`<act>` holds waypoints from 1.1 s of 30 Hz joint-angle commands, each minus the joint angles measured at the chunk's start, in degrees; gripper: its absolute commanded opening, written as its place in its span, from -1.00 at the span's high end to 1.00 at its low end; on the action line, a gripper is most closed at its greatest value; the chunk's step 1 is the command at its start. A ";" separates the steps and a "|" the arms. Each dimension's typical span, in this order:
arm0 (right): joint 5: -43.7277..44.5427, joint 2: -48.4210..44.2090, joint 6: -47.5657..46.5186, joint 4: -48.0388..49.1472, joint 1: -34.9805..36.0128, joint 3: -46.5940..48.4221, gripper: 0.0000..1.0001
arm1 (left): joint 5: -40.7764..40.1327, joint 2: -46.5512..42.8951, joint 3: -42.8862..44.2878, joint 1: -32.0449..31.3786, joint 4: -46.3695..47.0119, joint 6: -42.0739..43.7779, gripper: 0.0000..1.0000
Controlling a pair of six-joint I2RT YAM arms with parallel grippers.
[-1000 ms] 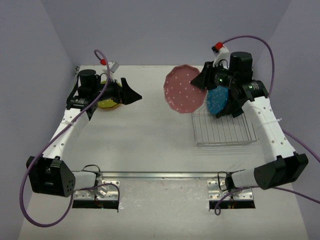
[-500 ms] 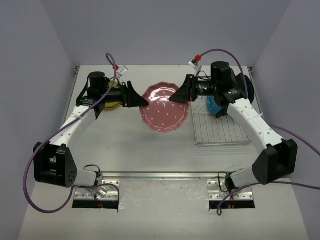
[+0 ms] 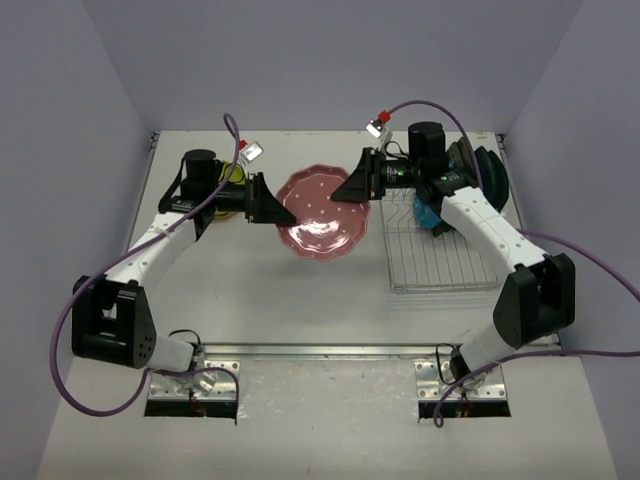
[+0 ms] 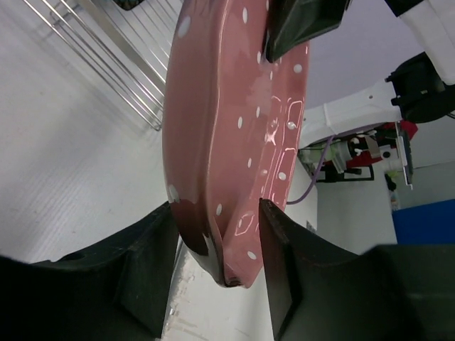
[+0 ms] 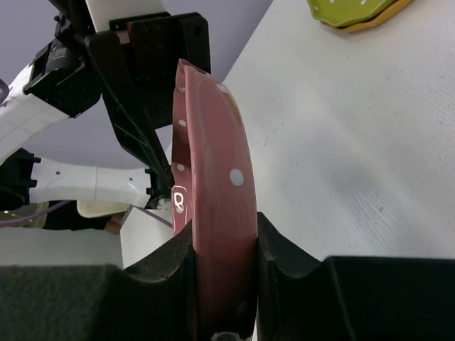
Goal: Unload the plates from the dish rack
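Two claws meet on one pink dotted plate (image 3: 322, 212), which hangs tilted above the worktop (image 3: 300, 300), just left of the dish rack (image 3: 440, 265) and clear of it. The right claw (image 3: 355, 188) is narrow, its pads pressed on both faces of the rim nearest the rack, and it holds the plate. The left claw (image 3: 275, 205) straddles the rim farthest from the rack. Its fingers (image 4: 142, 263) sit close against both faces, but whether they pinch it I cannot tell. Toward the far end of the rack a blue dotted plate (image 3: 428, 215) stands on edge, with a dark teal plate (image 3: 490, 175) just beyond it. Well left of the rack, a yellow-green plate (image 5: 348, 8) lies flat on the worktop — stacked on an orange one (image 5: 370, 20).
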 commanded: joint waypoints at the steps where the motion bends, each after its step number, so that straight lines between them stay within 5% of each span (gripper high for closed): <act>1: -5.00 -1.49 4.27 8.18 0.49 5.01 1.00 | 4.57 0.33 -0.50 -0.63 3.13 -0.18 0.21; 7: -5.68 -1.43 4.94 8.42 0.50 4.01 0.91 | 5.19 0.49 -0.26 0.00 4.35 -2.23 0.99; 10: -5.27 -1.54 4.16 7.37 0.49 3.66 0.53 | 4.79 -0.08 -0.73 1.75 6.98 -3.36 1.00; 13: -0.42 -1.89 1.11 1.16 0.44 4.65 -0.44 | 3.88 -0.79 -2.04 9.55 9.80 -6.43 1.00; 16: 5.37 -2.29 -2.73 -2.81 0.08 5.66 -0.83 | 3.30 0.44 -1.64 15.90 7.69 -5.93 1.00; 23: 14.73 -3.42 -5.41 -7.38 -2.54 5.19 -0.97 | -1.12 9.87 6.40 33.16 -5.81 2.45 1.00; 33: 16.76 -5.12 -7.60 -8.47 -3.49 4.38 -0.97 | -10.93 26.10 20.67 37.67 -13.63 9.91 1.00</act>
